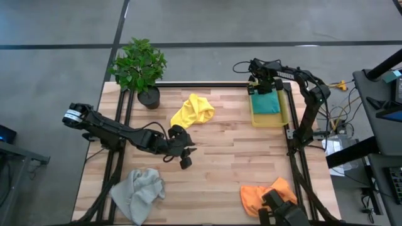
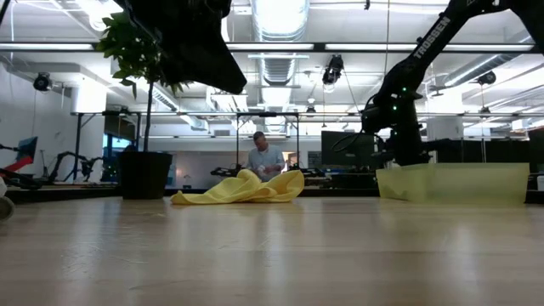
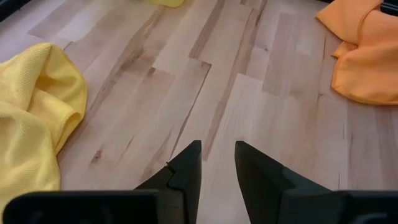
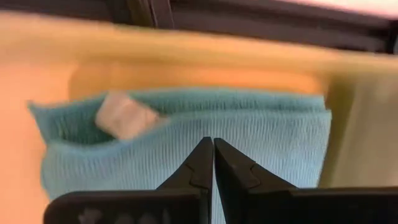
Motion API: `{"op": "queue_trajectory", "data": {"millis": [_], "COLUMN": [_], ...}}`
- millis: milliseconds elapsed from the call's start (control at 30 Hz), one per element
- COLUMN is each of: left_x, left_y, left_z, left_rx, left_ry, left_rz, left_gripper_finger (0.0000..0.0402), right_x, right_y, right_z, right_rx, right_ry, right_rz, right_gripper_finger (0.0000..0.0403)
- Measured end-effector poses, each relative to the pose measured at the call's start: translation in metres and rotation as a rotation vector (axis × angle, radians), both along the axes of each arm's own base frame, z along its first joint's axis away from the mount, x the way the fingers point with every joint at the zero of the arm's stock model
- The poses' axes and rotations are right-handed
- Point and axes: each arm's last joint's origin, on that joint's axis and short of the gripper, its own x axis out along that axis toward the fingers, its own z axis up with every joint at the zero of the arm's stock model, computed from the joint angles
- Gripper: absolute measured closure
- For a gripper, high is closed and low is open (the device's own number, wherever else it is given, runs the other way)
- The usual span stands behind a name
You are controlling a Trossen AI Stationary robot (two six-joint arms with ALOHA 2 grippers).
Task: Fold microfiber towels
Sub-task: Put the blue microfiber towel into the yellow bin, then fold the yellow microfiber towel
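Here the left gripper (image 1: 183, 156) hangs mid-table, slightly parted, grasping nothing; the right gripper (image 4: 212, 163), clenched empty, hovers over the teal towel (image 1: 266, 103) in the bin (image 1: 282, 117).

A robotics lab: a pale butcher-block wooden table (image 1: 220, 157) on grey concrete floor, exposed silver ceiling ducts (image 2: 280, 64), strip lights, black monitors (image 2: 344, 149), cabled equipment racks beyond the table's right edge, a seated person (image 2: 265, 159) working behind.

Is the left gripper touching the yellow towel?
Apart. The high view shows bare table between the left gripper and the yellow towel.
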Motion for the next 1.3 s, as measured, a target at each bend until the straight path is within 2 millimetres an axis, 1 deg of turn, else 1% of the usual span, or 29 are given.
{"op": "queue_trajectory", "data": {"millis": [100, 200, 433, 533, 700, 833, 933, 1100, 1200, 1300], "left_x": [0.0, 0.0, 0.0, 0.0, 0.0, 0.0, 0.0, 0.0, 0.0, 0.0], "left_y": [0.0, 0.0, 0.001, 0.001, 0.0, 0.0, 0.0, 0.0, 0.0, 0.001], "left_z": [0.0, 0.0, 0.0, 0.0, 0.0, 0.0, 0.0, 0.0, 0.0, -0.001], "left_rx": [0.0, 0.002, 0.005, 0.005, -0.02, -0.038, -0.038, -0.038, -0.032, -0.03], "left_ry": [0.0, 0.0, -0.001, -0.001, -0.009, -0.014, -0.014, -0.014, -0.013, -0.011], "left_rz": [0.0, 0.002, 0.007, 0.007, 0.024, 0.036, 0.036, 0.035, 0.03, 0.03], "left_gripper_finger": [0.0318, 0.0318, 0.0318, 0.0318, 0.0318, 0.0318, 0.0318, 0.0318, 0.0318, 0.0318], "right_x": [0.006, 0.01, 0.013, 0.014, 0.014, 0.014, 0.013, 0.012, 0.013, 0.014], "right_y": [0.004, 0.007, 0.005, 0.004, 0.0, -0.008, -0.01, -0.003, 0.005, 0.015], "right_z": [0.001, 0.0, -0.018, -0.022, -0.023, -0.019, -0.013, 0.004, 0.022, 0.046], "right_rx": [0.029, 0.04, 0.092, 0.1, 0.047, -0.031, -0.041, -0.065, -0.117, -0.194], "right_ry": [-0.047, -0.055, -0.03, -0.023, -0.002, 0.017, 0.012, -0.005, -0.02, -0.06], "right_rz": [0.02, 0.035, 0.052, 0.053, 0.054, 0.041, 0.029, 0.024, 0.026, 0.035], "right_gripper_finger": [0.0394, 0.0394, 0.0394, 0.0394, 0.0394, 0.0394, 0.0394, 0.0394, 0.0394, 0.0394]}}
